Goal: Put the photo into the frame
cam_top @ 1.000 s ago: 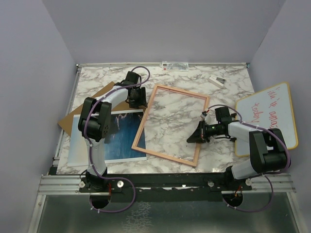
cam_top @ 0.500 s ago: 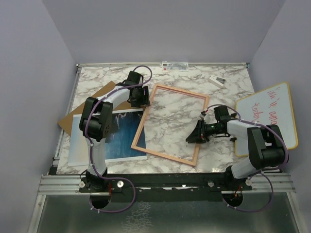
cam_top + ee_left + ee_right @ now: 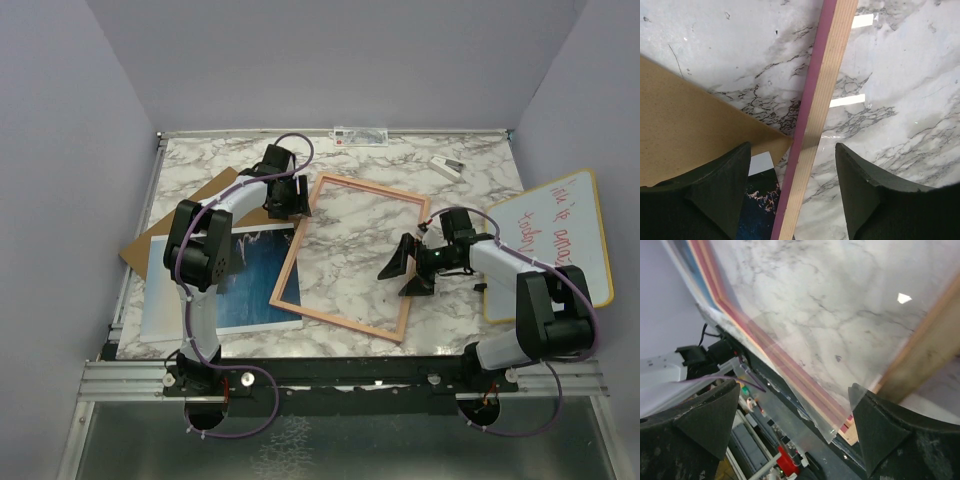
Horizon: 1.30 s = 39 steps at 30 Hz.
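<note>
The frame (image 3: pixel 375 190) lies wood side up in the middle of the table, marble showing through its clear pane. The photo (image 3: pixel 235 282) lies flat to its left, partly on a brown backing board (image 3: pixel 185 212). My left gripper (image 3: pixel 291 205) is open over the frame's far-left corner. In the left wrist view its fingers (image 3: pixel 722 182) straddle the rim (image 3: pixel 822 90) without touching it, with the photo's corner (image 3: pixel 760 207) below. My right gripper (image 3: pixel 405 272) is open at the frame's right edge. In the right wrist view the pane (image 3: pixel 815 300) and wood rim (image 3: pixel 930 340) sit between its wide jaws.
A wood-edged whiteboard (image 3: pixel 560 238) with red writing lies at the right, close to my right arm. A small white object (image 3: pixel 447 166) sits at the back right. A label strip (image 3: pixel 360 134) is on the back edge. Grey walls enclose the table.
My right gripper has gone from shut at the frame's right edge to wide open. My left gripper has opened a little wider and shifted slightly right at the corner.
</note>
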Motion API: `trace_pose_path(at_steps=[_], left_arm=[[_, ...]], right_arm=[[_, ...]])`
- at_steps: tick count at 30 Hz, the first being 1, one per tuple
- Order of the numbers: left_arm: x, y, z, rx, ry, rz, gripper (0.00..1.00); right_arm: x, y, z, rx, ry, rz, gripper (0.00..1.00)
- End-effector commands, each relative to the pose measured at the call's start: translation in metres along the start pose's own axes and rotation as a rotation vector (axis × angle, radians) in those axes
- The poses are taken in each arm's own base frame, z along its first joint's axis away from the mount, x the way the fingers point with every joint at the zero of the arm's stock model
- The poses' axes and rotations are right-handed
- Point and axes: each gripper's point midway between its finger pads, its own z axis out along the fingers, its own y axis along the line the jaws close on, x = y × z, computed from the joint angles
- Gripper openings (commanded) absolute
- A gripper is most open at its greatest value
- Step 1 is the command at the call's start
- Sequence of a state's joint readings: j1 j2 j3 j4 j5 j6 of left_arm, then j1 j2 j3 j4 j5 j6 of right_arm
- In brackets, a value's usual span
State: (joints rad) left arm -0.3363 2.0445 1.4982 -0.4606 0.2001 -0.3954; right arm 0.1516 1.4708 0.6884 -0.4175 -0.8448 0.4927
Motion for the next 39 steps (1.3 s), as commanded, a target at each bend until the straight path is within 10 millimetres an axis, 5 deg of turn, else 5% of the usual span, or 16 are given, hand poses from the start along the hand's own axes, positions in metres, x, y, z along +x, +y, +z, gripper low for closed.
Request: trace_pose_path(at_steps=[1,9,14,23,30,39], left_arm=[[-0.017,-0.005,-0.015,-0.021,-0.043,0.006,0.70],[-0.021,-0.009,-0.022,-0.012,-0.051,0.013,0.74],[-0.017,-0.018,-0.019,0.040,-0.026,0.024,0.76],[-0.001,-0.022,-0.010,0.087,0.032,-0.001,0.80],[0.020,-0.033,0.001,0.149,0.114,-0.037,0.81],[0.031,-0.057,0.003,0.247,0.171,-0.024,0.67]], right_arm=[[0.004,-0.019,-0.012,0.195,-0.034,0.112,0.95],[-0.001,-0.028,-0.046,0.413,-0.147,0.185,0.95],[-0.028,-0.037,-0.059,0.512,-0.287,0.164,0.95],[-0.097,-0.052,-0.036,0.499,-0.409,0.106,0.97],[-0.127,-0.044,-0.015,0.388,-0.414,0.044,0.97],[-0.171,-0.031,-0.012,0.300,-0.466,-0.061,0.94]])
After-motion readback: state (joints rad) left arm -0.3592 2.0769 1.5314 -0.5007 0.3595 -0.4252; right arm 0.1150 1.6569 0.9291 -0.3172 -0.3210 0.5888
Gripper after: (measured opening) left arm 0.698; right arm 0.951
